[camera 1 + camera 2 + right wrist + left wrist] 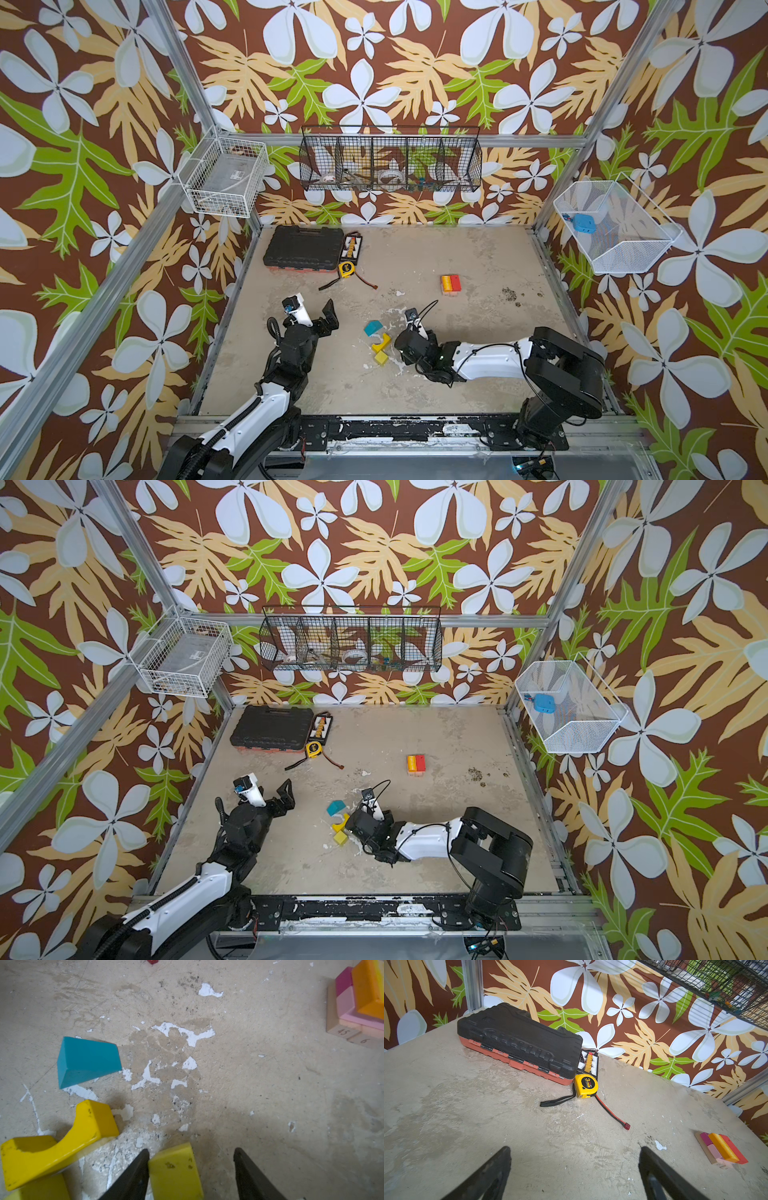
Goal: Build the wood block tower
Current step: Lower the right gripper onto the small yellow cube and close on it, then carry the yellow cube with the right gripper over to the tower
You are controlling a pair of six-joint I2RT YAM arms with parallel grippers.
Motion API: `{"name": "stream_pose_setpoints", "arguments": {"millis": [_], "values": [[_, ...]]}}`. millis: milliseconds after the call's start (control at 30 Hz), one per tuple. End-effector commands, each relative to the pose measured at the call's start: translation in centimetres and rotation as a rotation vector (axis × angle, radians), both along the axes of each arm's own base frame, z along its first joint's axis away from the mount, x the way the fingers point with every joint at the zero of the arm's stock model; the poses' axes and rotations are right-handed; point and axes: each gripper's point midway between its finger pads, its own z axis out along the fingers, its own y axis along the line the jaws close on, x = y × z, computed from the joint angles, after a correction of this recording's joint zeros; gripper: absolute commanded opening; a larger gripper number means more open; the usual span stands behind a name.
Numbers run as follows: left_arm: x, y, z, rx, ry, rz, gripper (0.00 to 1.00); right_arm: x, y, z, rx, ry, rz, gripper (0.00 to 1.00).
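The tower (451, 284) stands right of the table's middle: tan planks below, pink and magenta blocks on them, orange and red blocks on top; the left wrist view shows the tower (720, 1149) too. Near the front lie a teal wedge (87, 1059), a yellow arch (62, 1142) and a yellow-green block (380, 358). My right gripper (191, 1150) is open around another yellow-green block (174, 1172); one finger touches it and the other stands apart. My left gripper (575, 1149) hangs open over bare table, left of the loose blocks.
A black tool case (303, 248), a connector board (352, 246), a yellow tape measure (345, 269) and a red-black cable (365, 282) lie at the back left. Wire baskets (390, 164) hang on the walls. Metal frame rails edge the table.
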Motion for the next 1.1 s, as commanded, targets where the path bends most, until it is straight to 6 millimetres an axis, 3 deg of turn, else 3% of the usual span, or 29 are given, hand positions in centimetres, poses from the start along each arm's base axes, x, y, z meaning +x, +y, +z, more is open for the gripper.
{"name": "stream_pose_setpoints", "arguments": {"millis": [0,200,400,633,833,1067], "values": [[0.2,-0.1,0.9,-0.006,-0.036,-0.005,0.96,0.2,-1.0,0.0,-0.013,-0.015,-0.031,0.65],[0.1,-0.1,0.9,-0.005,-0.036,-0.008,0.96,0.2,-1.1,-0.6,-0.005,0.004,-0.028,0.57],[0.1,-0.6,1.0,-0.002,-0.042,-0.035,0.98,-0.1,-1.3,-0.5,0.002,0.008,-0.022,0.39],[0.2,-0.9,1.0,-0.002,-0.042,-0.055,0.98,-0.2,-1.9,-0.1,0.009,0.004,-0.031,0.27],[-0.1,-3.4,1.2,0.009,-0.061,-0.205,0.98,1.2,-3.7,3.1,0.073,-0.048,-0.076,0.21],[-0.3,-4.1,1.3,0.01,-0.071,-0.244,0.98,5.6,-9.2,8.5,0.138,-0.136,-0.223,0.17]]}}
